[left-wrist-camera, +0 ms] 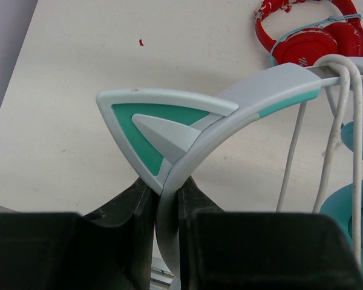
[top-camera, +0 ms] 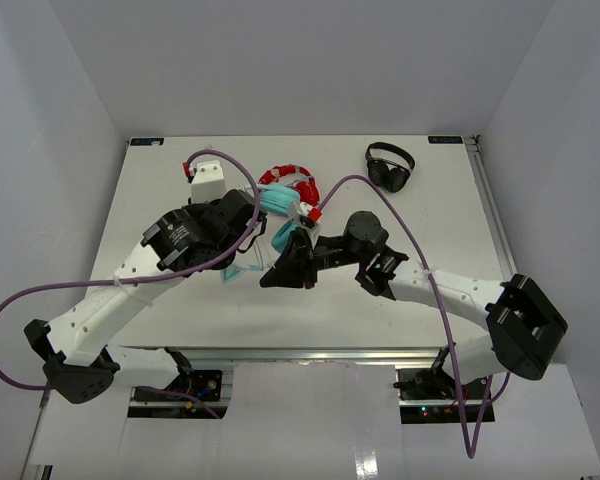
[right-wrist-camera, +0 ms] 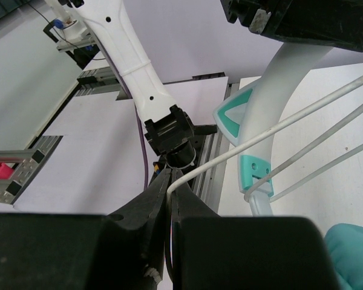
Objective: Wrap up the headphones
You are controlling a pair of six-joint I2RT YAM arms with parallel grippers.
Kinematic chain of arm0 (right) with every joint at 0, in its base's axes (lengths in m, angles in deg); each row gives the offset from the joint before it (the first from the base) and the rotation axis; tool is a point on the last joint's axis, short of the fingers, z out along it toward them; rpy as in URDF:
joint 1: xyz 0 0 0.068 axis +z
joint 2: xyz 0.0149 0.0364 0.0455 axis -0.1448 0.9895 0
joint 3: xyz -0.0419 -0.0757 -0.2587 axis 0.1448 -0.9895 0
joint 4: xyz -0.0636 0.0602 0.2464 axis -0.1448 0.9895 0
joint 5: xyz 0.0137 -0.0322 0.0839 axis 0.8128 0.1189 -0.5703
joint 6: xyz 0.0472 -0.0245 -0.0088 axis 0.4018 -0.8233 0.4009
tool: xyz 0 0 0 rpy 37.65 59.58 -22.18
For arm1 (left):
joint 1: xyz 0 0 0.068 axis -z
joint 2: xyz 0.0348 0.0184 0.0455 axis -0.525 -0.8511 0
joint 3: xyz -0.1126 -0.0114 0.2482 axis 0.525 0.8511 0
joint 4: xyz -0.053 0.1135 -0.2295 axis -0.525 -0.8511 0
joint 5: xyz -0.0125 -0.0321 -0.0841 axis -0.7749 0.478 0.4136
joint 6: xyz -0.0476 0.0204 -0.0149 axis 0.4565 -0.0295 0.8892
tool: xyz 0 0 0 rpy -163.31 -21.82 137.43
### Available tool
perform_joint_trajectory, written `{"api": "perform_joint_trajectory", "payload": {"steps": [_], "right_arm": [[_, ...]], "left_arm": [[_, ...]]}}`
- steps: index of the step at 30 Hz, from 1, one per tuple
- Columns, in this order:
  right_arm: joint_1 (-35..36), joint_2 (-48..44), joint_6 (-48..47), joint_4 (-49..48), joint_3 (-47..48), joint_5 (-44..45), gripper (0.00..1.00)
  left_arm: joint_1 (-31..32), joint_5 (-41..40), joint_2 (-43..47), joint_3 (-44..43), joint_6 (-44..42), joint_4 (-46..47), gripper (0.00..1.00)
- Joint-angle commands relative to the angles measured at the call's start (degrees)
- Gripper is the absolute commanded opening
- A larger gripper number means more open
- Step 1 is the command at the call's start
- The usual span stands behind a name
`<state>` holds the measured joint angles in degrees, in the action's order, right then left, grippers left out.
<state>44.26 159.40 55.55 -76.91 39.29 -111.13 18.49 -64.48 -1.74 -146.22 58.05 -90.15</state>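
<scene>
The teal headphones (top-camera: 277, 203) are lifted at the table's middle. My left gripper (top-camera: 248, 240) is shut on their pale headband (left-wrist-camera: 242, 106), just below a teal cat-ear point (left-wrist-camera: 157, 121); its jaws (left-wrist-camera: 167, 190) pinch the band on both sides. The thin white cable (left-wrist-camera: 293, 151) hangs in loops over the band, beside a teal ear cup (left-wrist-camera: 345, 211). My right gripper (top-camera: 278, 272) is shut on the cable (right-wrist-camera: 260, 139) and holds it taut away from the headband (right-wrist-camera: 272, 84); its tips (right-wrist-camera: 170, 181) pinch the cable's bend.
Red headphones (top-camera: 292, 180) lie just behind the teal pair and show in the left wrist view (left-wrist-camera: 314, 36). Black headphones (top-camera: 390, 165) lie at the back right. A white block sits on the left arm's wrist. The table's near rail (right-wrist-camera: 215, 163) is below the right gripper.
</scene>
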Motion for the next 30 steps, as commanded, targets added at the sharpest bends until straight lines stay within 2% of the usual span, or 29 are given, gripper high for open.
{"api": "perform_joint_trajectory", "payload": {"steps": [1,5,15,23,25,30], "right_arm": [[2.86,-2.09,-2.31,0.90,-1.90,-1.94,0.08],[4.05,-2.41,-2.86,1.00,-2.58,-1.03,0.08],[5.30,-0.91,-4.43,2.69,-1.49,-0.47,0.16],[5.95,-0.78,-4.51,2.19,-2.10,0.06,0.14],[5.95,-1.15,-4.97,2.32,-2.57,1.33,0.08],[5.95,-2.36,-6.97,3.07,-5.54,6.02,0.08]], "left_arm": [[-2.24,-5.13,2.26,-2.61,2.52,5.66,0.00],[-3.18,-4.78,2.67,-2.24,1.80,7.06,0.00],[-3.28,-4.09,3.95,-0.95,0.34,9.57,0.00],[-3.40,-4.60,4.50,-1.44,0.66,9.75,0.00],[-3.40,-4.36,5.11,-1.53,0.74,9.75,0.00],[-3.42,-1.43,8.42,-0.96,0.25,12.10,0.00]]}}
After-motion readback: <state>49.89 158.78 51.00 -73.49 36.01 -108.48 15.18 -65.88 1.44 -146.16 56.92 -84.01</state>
